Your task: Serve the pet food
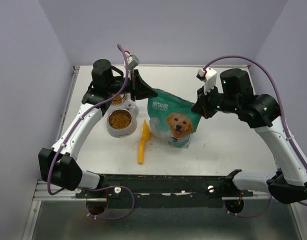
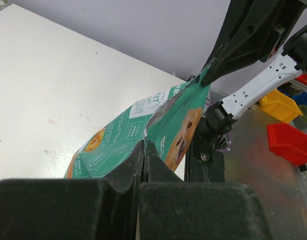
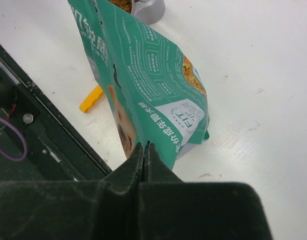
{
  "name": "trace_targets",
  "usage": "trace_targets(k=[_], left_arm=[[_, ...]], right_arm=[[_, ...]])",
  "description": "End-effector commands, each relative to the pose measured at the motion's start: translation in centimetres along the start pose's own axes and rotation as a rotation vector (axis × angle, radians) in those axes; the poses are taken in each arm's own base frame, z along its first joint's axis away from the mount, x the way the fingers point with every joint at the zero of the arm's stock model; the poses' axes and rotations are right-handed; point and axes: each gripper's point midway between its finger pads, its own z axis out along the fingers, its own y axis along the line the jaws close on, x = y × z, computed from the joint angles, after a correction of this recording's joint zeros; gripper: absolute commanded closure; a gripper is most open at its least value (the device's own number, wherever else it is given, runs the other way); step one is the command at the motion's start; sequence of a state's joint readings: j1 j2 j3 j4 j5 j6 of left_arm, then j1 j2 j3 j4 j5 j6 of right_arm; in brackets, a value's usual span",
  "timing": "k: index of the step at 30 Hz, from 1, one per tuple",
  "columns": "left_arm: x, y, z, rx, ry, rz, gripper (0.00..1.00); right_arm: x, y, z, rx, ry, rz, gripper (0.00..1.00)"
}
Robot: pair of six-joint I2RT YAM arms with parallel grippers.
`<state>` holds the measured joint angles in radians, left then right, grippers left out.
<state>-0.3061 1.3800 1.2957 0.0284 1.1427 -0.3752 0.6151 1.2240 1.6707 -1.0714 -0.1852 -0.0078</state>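
pet food (image 1: pixel 120 119): held in grey bowls (image 1: pixel 118 134) on tabletop (image 1: pixel 218 145), left of bag | left tool (image 2: pixel 145 148): clamped on one top corner of bag (image 1: pixel 171 120) | right tool (image 3: pixel 145 148): clamped on opposite corner | orange scoop (image 1: pixel 143 142): laid between bowls and bag

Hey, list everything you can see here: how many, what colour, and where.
bag: one, teal and white with a dog picture, upright mid-table
bowls: two, grey, left of the bag
kibble: two brown heaps, one in each bowl; a few stray bits by the bag's base
scoop: one, orange, flat on the table in front of the gap between bowls and bag
table: one, white
bins: at least two, red and yellow, beyond the table
left gripper: black, shut on the bag's top left corner
right gripper: black, shut on the bag's upper right edge
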Motion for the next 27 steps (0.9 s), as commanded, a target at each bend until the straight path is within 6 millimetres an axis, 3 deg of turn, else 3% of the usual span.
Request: trace_targets(k=[1, 3, 7, 8, 9, 15, 21, 23, 27], left_arm=[[-1.6, 0.6, -0.7, -0.056, -0.047, 0.063, 1.00], [-1.8, 0.4, -0.7, -0.055, -0.050, 0.062, 1.00], [-2.1, 0.2, -0.7, -0.043, -0.060, 0.058, 1.00], [-2.1, 0.1, -0.7, -0.043, -0.060, 0.058, 1.00], [-2.1, 0.1, -0.7, -0.043, -0.060, 0.056, 1.00], [-2.2, 0.0, -0.7, -0.045, -0.069, 0.050, 1.00], [-2.3, -0.1, -0.6, -0.064, -0.083, 0.045, 1.00], [-2.2, 0.0, -0.6, -0.073, -0.085, 0.038, 1.00], [-2.0, 0.4, -0.6, -0.088, -0.078, 0.036, 1.00]], right_arm=[[1.2, -0.7, -0.8, 0.046, 0.030, 0.003, 0.98], [0.2, 0.4, -0.3, -0.022, -0.005, 0.005, 0.69], [-2.0, 2.1, 1.4, -0.133, -0.075, 0.022, 0.55], [-2.5, 2.2, 1.9, -0.143, -0.083, 0.022, 0.35], [-3.1, 2.3, 2.3, -0.156, -0.096, 0.023, 0.32], [-5.4, 1.6, 4.8, -0.089, -0.117, -0.016, 0.34], [-5.2, 1.3, 6.4, 0.119, -0.040, -0.164, 0.42], [-4.9, 2.0, 6.6, 0.159, -0.017, -0.233, 0.48], [-5.4, 0.5, 5.6, 0.292, -0.047, -0.263, 0.62]])
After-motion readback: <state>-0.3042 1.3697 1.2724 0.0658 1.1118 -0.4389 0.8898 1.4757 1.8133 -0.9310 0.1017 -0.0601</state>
